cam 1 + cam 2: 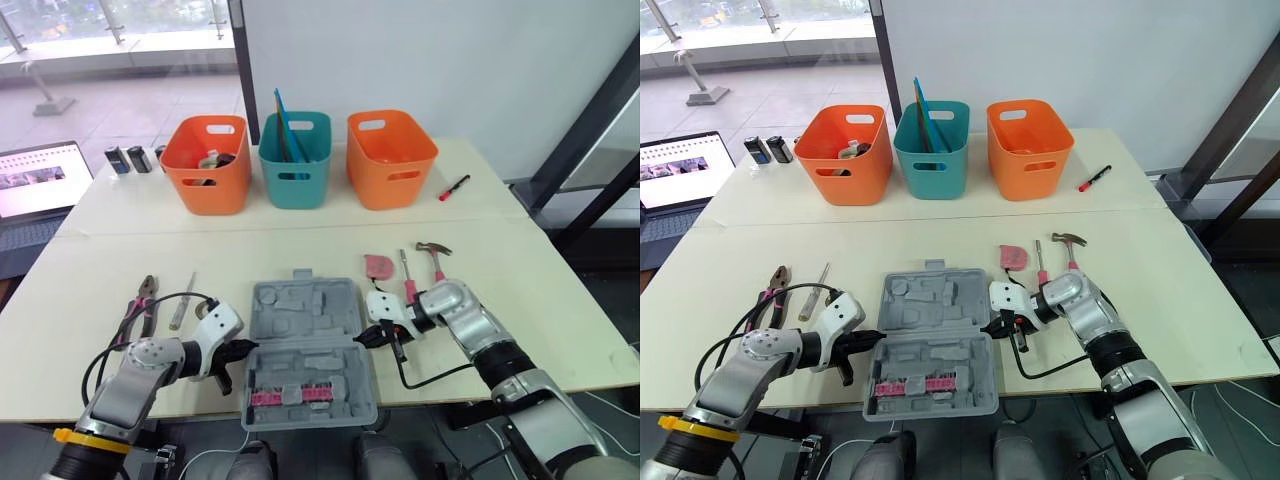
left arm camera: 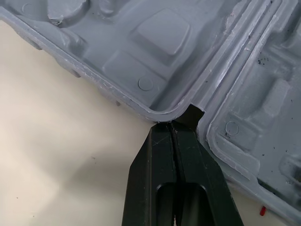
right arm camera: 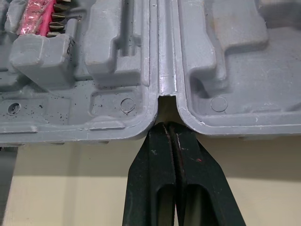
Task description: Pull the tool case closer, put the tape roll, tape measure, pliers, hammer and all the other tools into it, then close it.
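The tool case (image 1: 300,322) lies open and flat at the near middle of the desk (image 1: 560,300). Its hinge runs left to right, so the 2 grey halves stretch from far to near, handle on the far edge. A pink bit strip (image 1: 290,396) sits in the near half.

My pliers (image 1: 140,305) lie to the left, nose pointing far. The pink tape measure (image 1: 380,266) and the hammer (image 1: 436,256), head at the far end, lie to the right.

The desk is cream. At its far side stand 2 orange bins (image 1: 205,170) (image 1: 392,160) with a teal bin (image 1: 295,165) between them, and a red marker (image 1: 453,187) to the right. A laptop (image 1: 35,180) is at the far left, with a white wall behind the bins.

Both my forearms reach inward, low over the desk. My left gripper (image 1: 248,348) is clenched with nothing in it, fingers (image 2: 160,179) pressed together, tip at the hinge's left notch. My right gripper (image 1: 358,340) is likewise clenched, tip at the right notch.
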Robot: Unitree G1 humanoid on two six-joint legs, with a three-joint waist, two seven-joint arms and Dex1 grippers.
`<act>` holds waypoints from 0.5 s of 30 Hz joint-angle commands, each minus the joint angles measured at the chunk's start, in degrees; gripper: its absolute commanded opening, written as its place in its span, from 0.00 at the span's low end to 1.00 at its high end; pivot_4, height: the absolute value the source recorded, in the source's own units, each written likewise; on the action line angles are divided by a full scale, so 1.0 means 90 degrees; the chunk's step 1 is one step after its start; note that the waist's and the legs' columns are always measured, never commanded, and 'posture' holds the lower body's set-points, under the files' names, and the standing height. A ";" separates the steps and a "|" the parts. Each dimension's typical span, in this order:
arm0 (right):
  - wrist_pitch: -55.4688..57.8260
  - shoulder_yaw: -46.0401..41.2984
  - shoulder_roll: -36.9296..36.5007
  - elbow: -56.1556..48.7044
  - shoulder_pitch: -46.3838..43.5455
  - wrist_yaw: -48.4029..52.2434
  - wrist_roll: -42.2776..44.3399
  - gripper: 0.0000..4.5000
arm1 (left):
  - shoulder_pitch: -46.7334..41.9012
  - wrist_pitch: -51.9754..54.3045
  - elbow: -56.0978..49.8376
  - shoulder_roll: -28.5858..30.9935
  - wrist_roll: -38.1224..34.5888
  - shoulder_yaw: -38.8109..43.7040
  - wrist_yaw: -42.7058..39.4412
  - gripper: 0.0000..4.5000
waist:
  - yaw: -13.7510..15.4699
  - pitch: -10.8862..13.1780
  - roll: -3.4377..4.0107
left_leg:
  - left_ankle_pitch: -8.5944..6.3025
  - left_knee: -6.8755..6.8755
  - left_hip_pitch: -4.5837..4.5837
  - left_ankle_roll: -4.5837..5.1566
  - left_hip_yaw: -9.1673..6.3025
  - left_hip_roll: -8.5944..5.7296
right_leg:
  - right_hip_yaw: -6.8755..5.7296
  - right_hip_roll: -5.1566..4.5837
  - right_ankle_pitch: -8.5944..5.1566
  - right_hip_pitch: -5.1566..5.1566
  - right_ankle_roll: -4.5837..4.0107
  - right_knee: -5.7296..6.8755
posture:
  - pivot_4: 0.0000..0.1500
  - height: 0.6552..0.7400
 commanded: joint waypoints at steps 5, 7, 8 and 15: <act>0.0340 0.0373 -0.0208 -0.0600 0.0540 0.0227 0.0146 0.02 | 0.0653 0.0341 -0.0689 0.0176 -0.0275 -0.0016 0.0023 0.00 | 0.0011 -0.0010 -0.0016 | -0.0001 -0.0001 0.0009 0.0000 0.0000 0.0000 | 0.0000 -0.0001 -0.0005 0.0009 -0.0006 -0.0001 | 1.00 0.93; 0.0353 0.0393 -0.0256 -0.0618 0.0627 0.0155 0.0137 0.02 | 0.0740 0.0402 -0.0783 0.0197 -0.0336 0.0032 0.0075 0.00 | 0.0009 -0.0011 -0.0018 | -0.0001 -0.0001 0.0010 0.0000 0.0000 0.0000 | 0.0000 -0.0002 -0.0008 0.0010 -0.0010 -0.0004 | 1.00 0.93; 0.0356 0.0404 -0.0271 -0.0626 0.0652 0.0135 0.0131 0.02 | 0.0763 0.0406 -0.0799 0.0194 -0.0344 0.0045 0.0102 0.00 | 0.0009 -0.0014 -0.0019 | -0.0001 -0.0001 0.0010 0.0000 0.0000 0.0000 | 0.0000 -0.0002 -0.0008 0.0011 -0.0010 -0.0005 | 1.00 0.93; 0.0480 0.0423 -0.0282 -0.0642 0.0666 -0.0031 0.0138 0.02 | 0.0605 0.0286 -0.0568 0.0156 -0.0276 0.0070 0.0348 0.00 | 0.0010 -0.0020 -0.0027 | -0.0001 -0.0002 0.0016 -0.0001 0.0000 0.0000 | 0.0000 -0.0002 -0.0014 0.0016 -0.0021 -0.0010 | 1.00 0.93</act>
